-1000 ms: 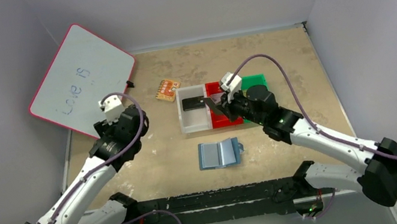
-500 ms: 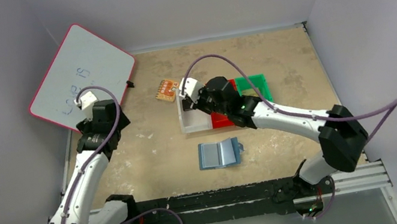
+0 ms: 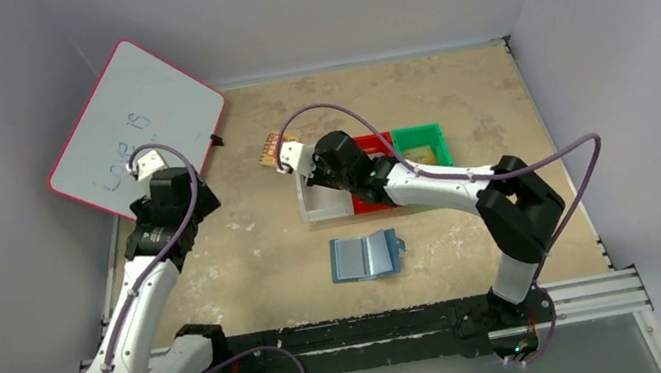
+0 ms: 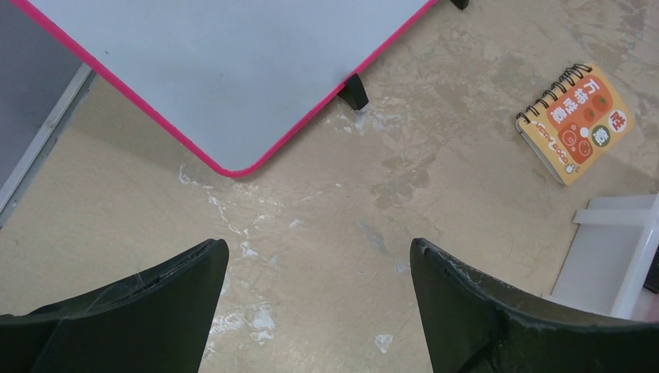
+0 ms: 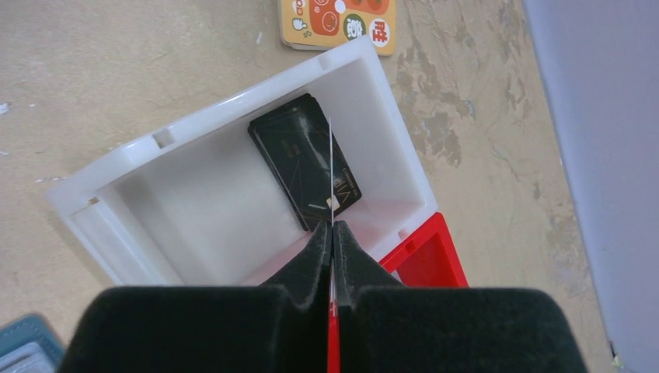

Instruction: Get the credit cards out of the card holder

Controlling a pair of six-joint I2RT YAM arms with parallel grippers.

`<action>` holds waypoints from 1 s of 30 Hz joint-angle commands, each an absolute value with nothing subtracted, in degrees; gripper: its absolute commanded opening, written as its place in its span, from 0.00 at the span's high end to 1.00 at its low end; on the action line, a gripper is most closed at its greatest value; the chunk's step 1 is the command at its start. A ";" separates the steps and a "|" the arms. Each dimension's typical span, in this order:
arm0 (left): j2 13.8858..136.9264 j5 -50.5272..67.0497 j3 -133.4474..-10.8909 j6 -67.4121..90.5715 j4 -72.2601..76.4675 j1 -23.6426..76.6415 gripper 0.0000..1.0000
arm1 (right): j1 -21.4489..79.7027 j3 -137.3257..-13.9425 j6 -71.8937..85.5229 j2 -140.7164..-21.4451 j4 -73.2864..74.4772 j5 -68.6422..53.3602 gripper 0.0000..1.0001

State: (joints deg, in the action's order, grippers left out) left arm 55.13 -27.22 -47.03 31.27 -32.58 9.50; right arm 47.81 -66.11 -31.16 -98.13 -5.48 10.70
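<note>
**Right jaws:** clenched on a thin card (image 5: 330,155) seen edge-on, so its colour cannot be told. The card stands upright between the pads and is held over the white bin (image 5: 194,132).

**Black card (image 5: 305,167):** lies flat inside the white bin, toward one corner.

**Card holder (image 3: 365,256):** lies open on the desk (image 3: 246,251), lighter inside face up, near the front edge. It is well apart from both arms. Whether its pockets hold any cards cannot be told.

**Left jaws:** released and spread wide with nothing between them, over bare desk near the corner of the whiteboard (image 4: 233,62).

**Red bin (image 5: 423,260):** touches the white bin's side.

**Green bin (image 3: 419,136):** stands on the far side of the red bin.

**Orange spiral notebook (image 4: 575,123):** lies flat on the desk just beside the white bin's far corner.
</note>
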 commanded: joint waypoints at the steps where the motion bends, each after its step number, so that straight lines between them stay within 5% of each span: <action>1: 53.74 -24.47 -47.37 29.16 -30.32 9.32 0.13 | 48.20 -70.13 -34.34 -99.97 -5.24 13.45 1.00; 30: 52.86 -25.80 -47.80 28.74 -31.41 9.32 0.13 | 47.92 -70.06 -52.64 -111.47 -16.65 14.54 0.94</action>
